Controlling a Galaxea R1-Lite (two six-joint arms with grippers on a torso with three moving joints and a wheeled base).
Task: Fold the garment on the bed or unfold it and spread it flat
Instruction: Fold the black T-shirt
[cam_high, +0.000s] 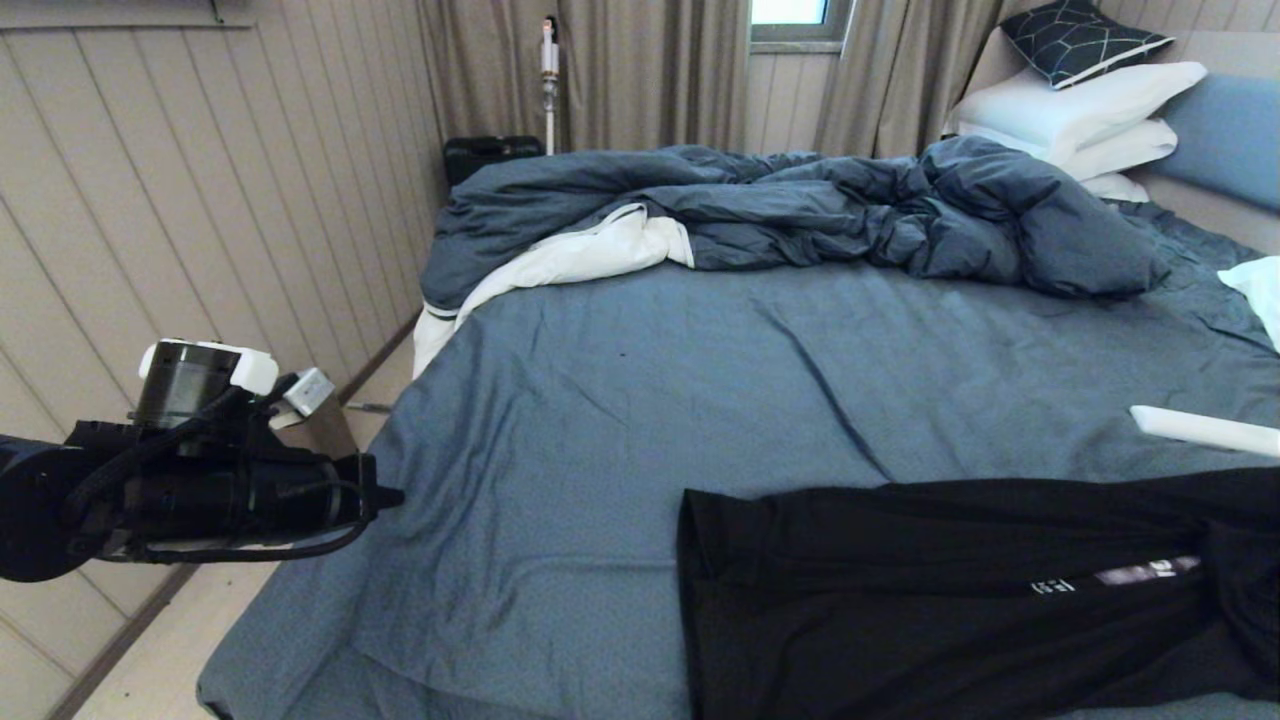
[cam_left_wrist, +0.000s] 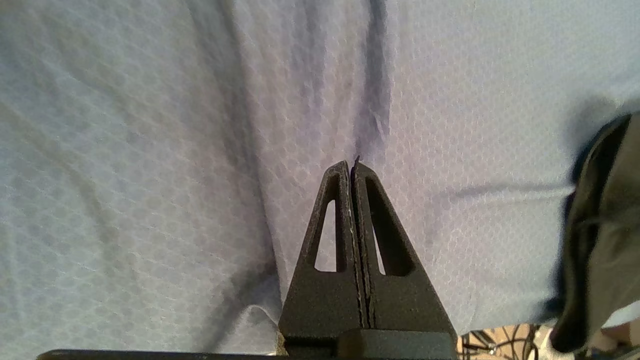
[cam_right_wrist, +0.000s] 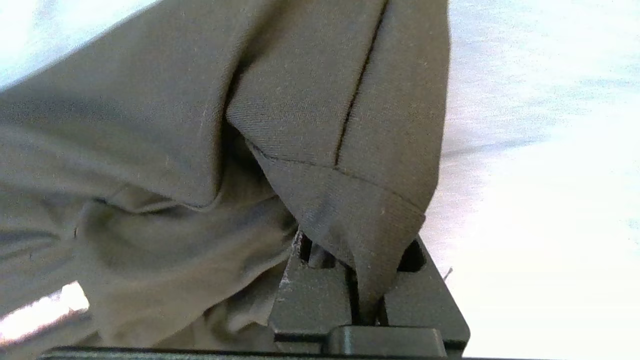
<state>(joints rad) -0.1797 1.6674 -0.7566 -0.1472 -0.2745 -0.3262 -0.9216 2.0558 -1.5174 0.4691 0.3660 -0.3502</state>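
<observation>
The garment (cam_high: 950, 590), a black T-shirt, lies bunched lengthwise across the near right part of the bed (cam_high: 620, 400); a strip of its print and white lettering shows. In the right wrist view my right gripper (cam_right_wrist: 367, 305) is shut on a hemmed edge of the garment (cam_right_wrist: 320, 125), and the cloth drapes over its fingers and hides their tips. That gripper is outside the head view. My left gripper (cam_high: 390, 495) hangs over the bed's near left edge, shut with nothing in it (cam_left_wrist: 352, 167). It is over bare sheet, and the garment's edge (cam_left_wrist: 600, 225) lies apart from it to one side.
A rumpled dark blue duvet (cam_high: 800, 210) with white lining fills the far side of the bed. White pillows (cam_high: 1080, 110) and a dark patterned cushion (cam_high: 1080, 35) are stacked at the far right. A white bar (cam_high: 1200, 430) lies at the right edge. The wall stands close on the left.
</observation>
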